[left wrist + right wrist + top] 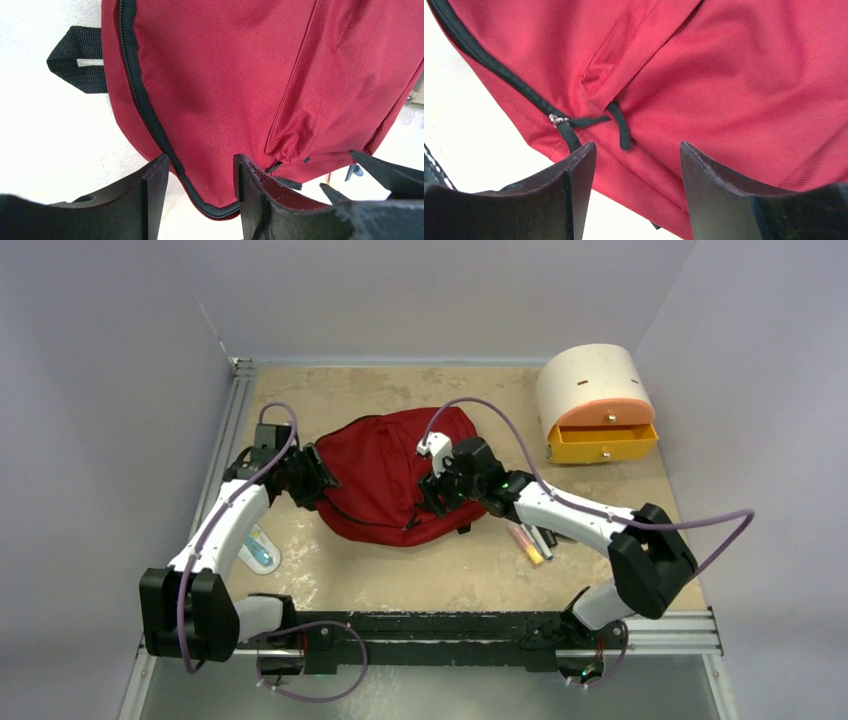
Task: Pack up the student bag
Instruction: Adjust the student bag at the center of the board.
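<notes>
Dark red soft fabric backpack, one only, lies flat in the middle of the sandy bench, between two white-and-black arms. The left arm reaches the bag's left edge. Its jaws stand spread, and the corner with the black zip lies between the two fingers, unpinched. One black webbing loop sticks out from that edge.

The right arm is over the bag's right side, jaws likewise spread above red cloth, with one small metal zip slider near them.

At the far right stands one cream-and-orange rounded drawer box with two drawers, the yellow lower drawer pulled out. A cluster of marker pens, at least two, lies just right of the bag. One pale blue-and-white flat thing lies by the left arm.
</notes>
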You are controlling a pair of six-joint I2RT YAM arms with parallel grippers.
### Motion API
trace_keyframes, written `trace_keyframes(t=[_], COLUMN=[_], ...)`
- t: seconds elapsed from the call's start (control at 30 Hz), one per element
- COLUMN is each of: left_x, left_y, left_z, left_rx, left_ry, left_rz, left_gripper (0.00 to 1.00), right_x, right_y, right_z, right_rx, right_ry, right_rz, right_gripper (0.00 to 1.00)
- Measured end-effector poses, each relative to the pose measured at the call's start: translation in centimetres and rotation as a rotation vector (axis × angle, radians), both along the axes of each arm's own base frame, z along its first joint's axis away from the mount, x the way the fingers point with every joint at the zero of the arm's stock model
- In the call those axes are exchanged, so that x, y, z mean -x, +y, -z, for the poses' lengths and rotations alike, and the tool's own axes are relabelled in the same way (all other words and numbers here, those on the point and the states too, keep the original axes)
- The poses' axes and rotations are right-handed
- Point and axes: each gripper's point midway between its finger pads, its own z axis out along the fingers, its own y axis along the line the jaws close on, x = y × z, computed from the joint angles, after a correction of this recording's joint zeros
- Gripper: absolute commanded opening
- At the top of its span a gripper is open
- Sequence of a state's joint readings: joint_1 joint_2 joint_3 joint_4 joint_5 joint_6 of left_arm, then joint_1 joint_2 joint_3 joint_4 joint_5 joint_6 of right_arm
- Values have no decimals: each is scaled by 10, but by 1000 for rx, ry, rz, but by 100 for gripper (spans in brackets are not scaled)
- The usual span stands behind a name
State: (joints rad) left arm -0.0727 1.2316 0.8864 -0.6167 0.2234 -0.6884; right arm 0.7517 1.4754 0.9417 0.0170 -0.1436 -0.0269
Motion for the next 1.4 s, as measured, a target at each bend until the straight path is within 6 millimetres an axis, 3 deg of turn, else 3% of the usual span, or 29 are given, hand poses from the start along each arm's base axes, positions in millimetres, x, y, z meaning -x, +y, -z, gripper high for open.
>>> trace_keyframes(t=[0.13, 0.4, 0.63, 1.0, 1.13, 1.4], left_x=[7, 21, 22, 12, -1, -56], left_y=[1, 2, 2, 4, 7, 19], left_z=[0, 14, 28, 51, 51, 38], left_rx=[-3, -3, -5, 9, 19, 12], left_ry=[-10, 28, 64, 129, 140, 92], left_rz=[-4, -9, -9, -17, -21, -22], left_gripper=[51, 51, 48, 15, 3, 0], right_x=[10, 6, 11, 7, 5, 7], right_y=[-1, 19, 23, 31, 33, 47], right_z=[23, 35, 58, 58, 56, 47], right_rx=[53, 70, 105, 84, 72, 13], right_ry=[64, 91, 131, 110, 104, 99], right_rz=[-52, -125, -151, -156, -151, -166], right_gripper=[66, 59, 53, 21, 1, 0])
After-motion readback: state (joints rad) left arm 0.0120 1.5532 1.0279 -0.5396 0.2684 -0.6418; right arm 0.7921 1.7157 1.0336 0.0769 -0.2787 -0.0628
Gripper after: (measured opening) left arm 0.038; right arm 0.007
